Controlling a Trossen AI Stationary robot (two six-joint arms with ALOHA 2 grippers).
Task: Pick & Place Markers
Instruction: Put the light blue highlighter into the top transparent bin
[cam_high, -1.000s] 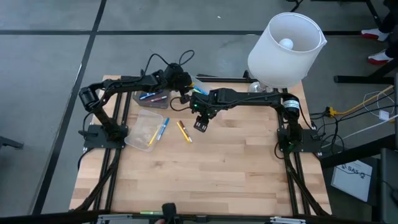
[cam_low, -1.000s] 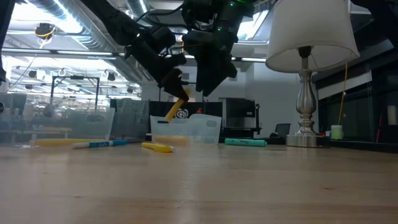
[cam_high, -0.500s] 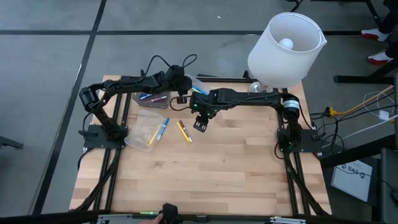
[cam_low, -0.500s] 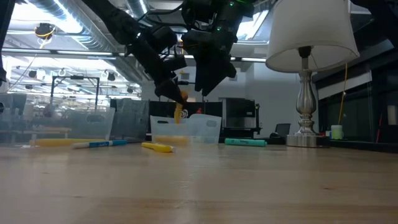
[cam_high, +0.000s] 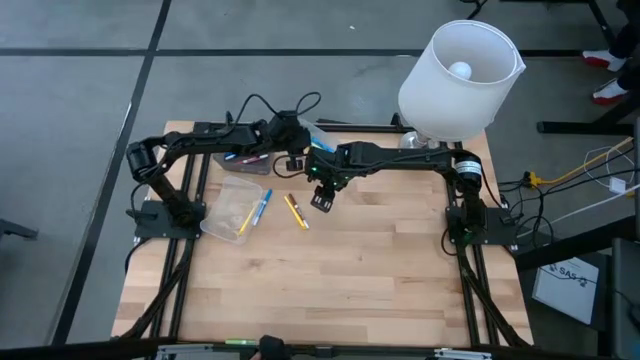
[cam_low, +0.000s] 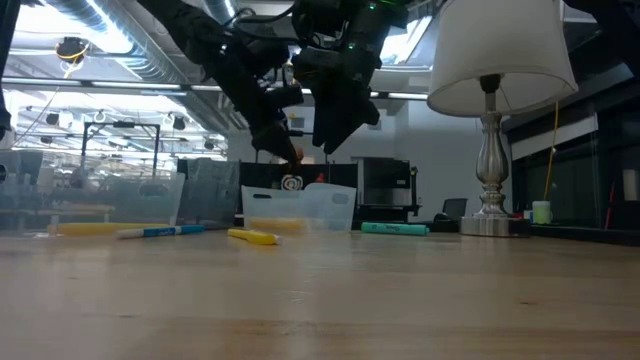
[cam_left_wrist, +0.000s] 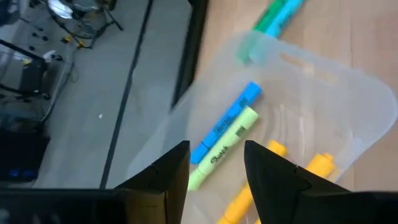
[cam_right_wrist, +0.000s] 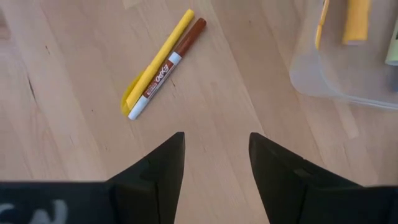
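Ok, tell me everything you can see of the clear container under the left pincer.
The clear container is a shallow, see-through plastic tub with rounded corners, sitting flat near the table's far edge. Inside lie a blue marker, a pale yellow-green highlighter touching it, and orange-yellow markers. A teal marker lies outside, beyond its rim. The left pincer hovers open above it, touching nothing.

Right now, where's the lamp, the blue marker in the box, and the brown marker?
Lamp (cam_high: 460, 78), high view, on its white shade.
Blue marker (cam_left_wrist: 225, 123), left wrist view, mid-barrel.
Brown marker (cam_right_wrist: 169, 65), right wrist view, mid-barrel.

The green marker (cam_left_wrist: 224, 148) reads "Sharpie"; the brown-capped marker (cam_right_wrist: 166, 67) reads "EXPO".
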